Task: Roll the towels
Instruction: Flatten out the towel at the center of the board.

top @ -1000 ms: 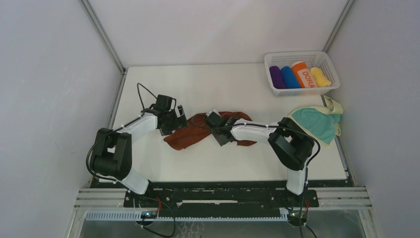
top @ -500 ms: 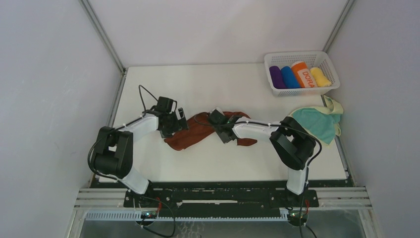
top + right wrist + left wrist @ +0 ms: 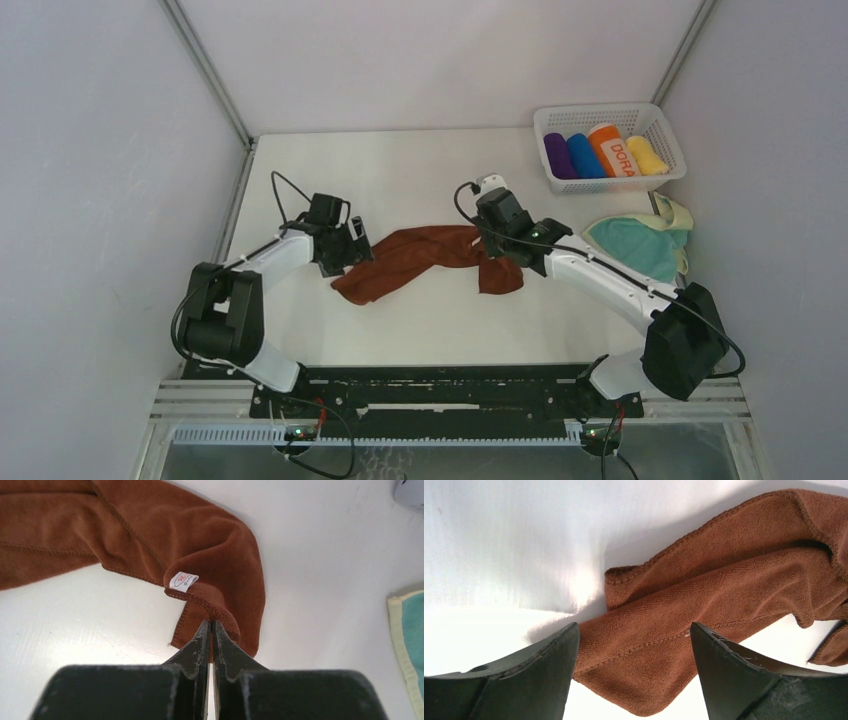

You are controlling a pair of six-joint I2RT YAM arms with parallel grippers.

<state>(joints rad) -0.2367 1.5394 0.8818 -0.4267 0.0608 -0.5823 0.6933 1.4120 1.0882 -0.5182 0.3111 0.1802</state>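
The rust-brown towel [image 3: 425, 255] lies stretched across the middle of the table, its right end hanging down in a fold. My right gripper [image 3: 490, 242] is shut on the hem of that right end; in the right wrist view the closed fingertips [image 3: 210, 622] pinch the hem just below a white label [image 3: 183, 580] on the towel [image 3: 150, 530]. My left gripper [image 3: 352, 255] is open over the towel's left end; in the left wrist view the corner of the cloth [image 3: 704, 595] lies between the spread fingers [image 3: 634, 627]. The teal towel [image 3: 640, 250] with its cream side lies crumpled at the right edge.
A white basket [image 3: 610, 108] at the back right holds purple, blue, orange "DORA" and yellow rolls. The teal towel's edge shows in the right wrist view [image 3: 412, 635]. White walls stand close on the left, back and right.
My right arm has swung out to the right and back; the brown towel still reaches about as far across the table as before. My left gripper has shifted slightly left.
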